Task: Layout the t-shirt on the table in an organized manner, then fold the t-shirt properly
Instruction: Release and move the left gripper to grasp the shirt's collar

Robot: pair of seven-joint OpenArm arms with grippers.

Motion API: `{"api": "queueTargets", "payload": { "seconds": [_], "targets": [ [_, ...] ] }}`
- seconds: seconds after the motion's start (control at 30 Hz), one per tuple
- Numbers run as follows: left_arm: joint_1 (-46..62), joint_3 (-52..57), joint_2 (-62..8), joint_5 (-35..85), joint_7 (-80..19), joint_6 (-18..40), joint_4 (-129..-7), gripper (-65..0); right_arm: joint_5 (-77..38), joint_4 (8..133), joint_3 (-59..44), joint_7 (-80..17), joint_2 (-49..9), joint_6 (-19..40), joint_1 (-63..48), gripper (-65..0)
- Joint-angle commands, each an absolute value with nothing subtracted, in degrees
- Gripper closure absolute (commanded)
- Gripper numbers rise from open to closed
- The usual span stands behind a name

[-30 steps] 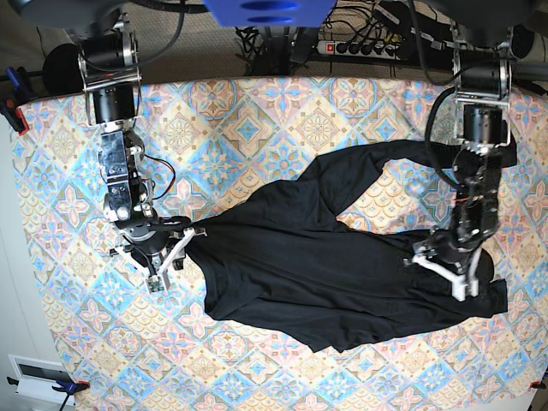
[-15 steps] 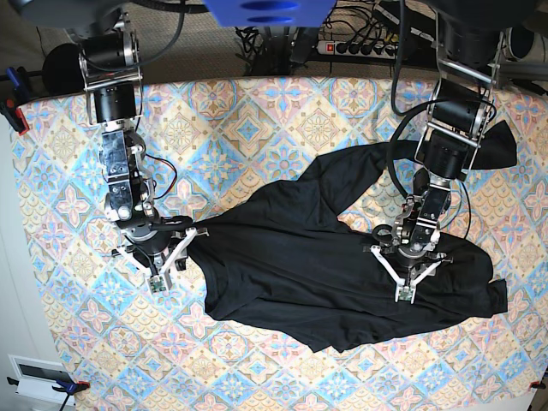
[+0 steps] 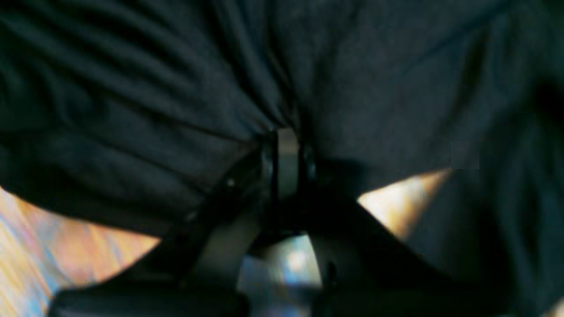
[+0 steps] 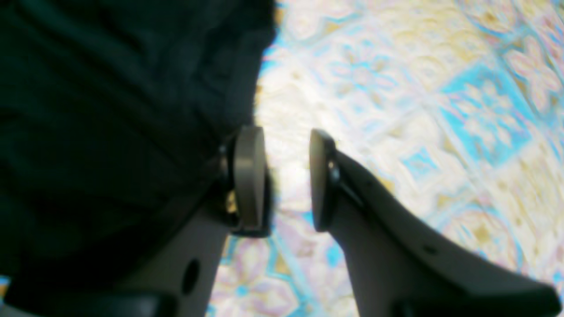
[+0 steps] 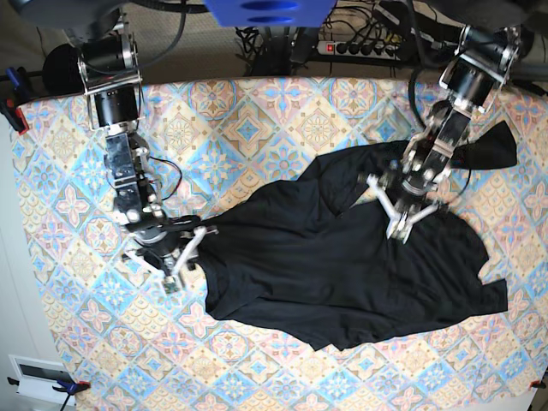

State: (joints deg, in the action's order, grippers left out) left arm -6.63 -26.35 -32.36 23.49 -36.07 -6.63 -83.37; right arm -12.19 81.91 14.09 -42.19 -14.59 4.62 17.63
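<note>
Black t-shirt (image 5: 342,257) apparently pinched in clenched left gripper (image 3: 287,145) (blurry); right gripper (image 4: 280,176) parted at hem.

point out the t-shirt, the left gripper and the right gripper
t-shirt (image 5: 342,274), base view, middle of the body
left gripper (image 3: 286,152), left wrist view, between the closed fingertips
right gripper (image 4: 286,176), right wrist view, gap between the fingertips

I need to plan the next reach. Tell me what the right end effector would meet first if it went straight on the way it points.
Most likely the table: the right end effector stands open over bare patterned cloth, with the t-shirt edge just beside one finger. Depth is unclear, so that finger might brush the hem first.
</note>
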Motion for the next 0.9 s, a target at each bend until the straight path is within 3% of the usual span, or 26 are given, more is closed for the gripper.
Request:
{"api": "queueTargets", "payload": {
  "seconds": [0.0, 0.3, 0.4, 0.5, 0.87],
  "targets": [
    [-3.6, -23.5, -34.1, 25.1, -39.8, -6.5, -87.3, 0.0, -12.3, 83.1, 14.6, -40.1, -15.1, 4.4, 20.7, -17.2],
    [21.6, -11.0, -40.9, 28.8, -44.4, -6.4, -108.0, 0.0, -12.7, 77.8, 17.8, -39.9, -14.5, 4.5, 25.7, -17.5],
    [26.3, -10.2, -43.2, 28.8, -44.4, -6.4, -109.1, 0.0, -13.4, 76.1, 20.3, -39.9, -14.0, 9.3, 28.1, -17.5],
    [29.8, -10.2, -45.4, 28.9, -44.4, -6.4, -109.2, 0.0, -13.4, 75.5, 22.3, -40.4, -13.9, 12.4, 28.8, -17.5],
    [31.3, -8.4, -46.9, 29.0, -44.3, -6.4, -109.2, 0.0, -13.3, 66.2, 29.8, -37.5, -7.6, 12.5, 34.3, -17.2]
  ]
}}
